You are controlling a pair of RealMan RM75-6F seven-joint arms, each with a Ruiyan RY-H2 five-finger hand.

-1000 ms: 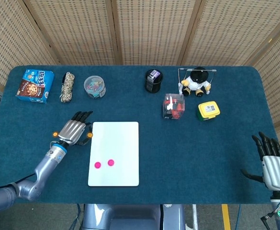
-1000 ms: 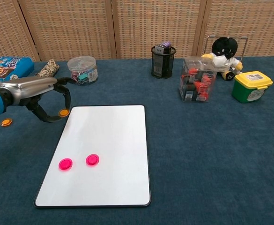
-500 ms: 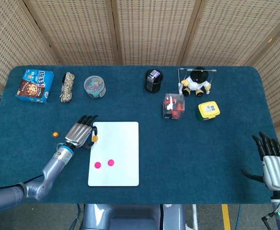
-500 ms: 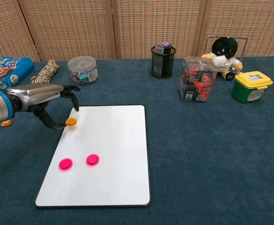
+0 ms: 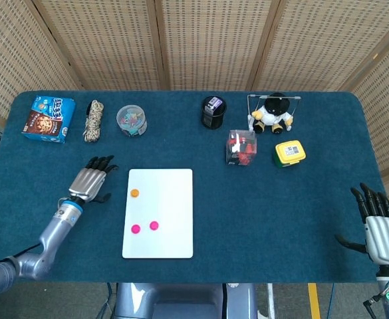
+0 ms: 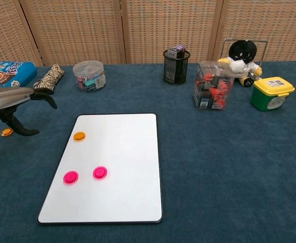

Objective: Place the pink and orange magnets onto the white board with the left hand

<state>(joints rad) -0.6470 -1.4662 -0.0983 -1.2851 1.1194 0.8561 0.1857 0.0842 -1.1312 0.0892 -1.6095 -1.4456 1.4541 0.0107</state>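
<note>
The left hand [image 6: 11,104] hangs empty, fingers spread, directly over the loose orange magnet [image 6: 6,132] on the tabletop [image 6: 213,162], left of the white board [image 6: 122,167] carrying two pink magnets [image 6: 71,177] and one orange.

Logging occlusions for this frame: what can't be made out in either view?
- Second orange magnet: head view, hidden under left hand.
- Left hand: chest view, cut by left edge.
- Right hand: outside chest view.
- Clear jar contents: too small.
</note>
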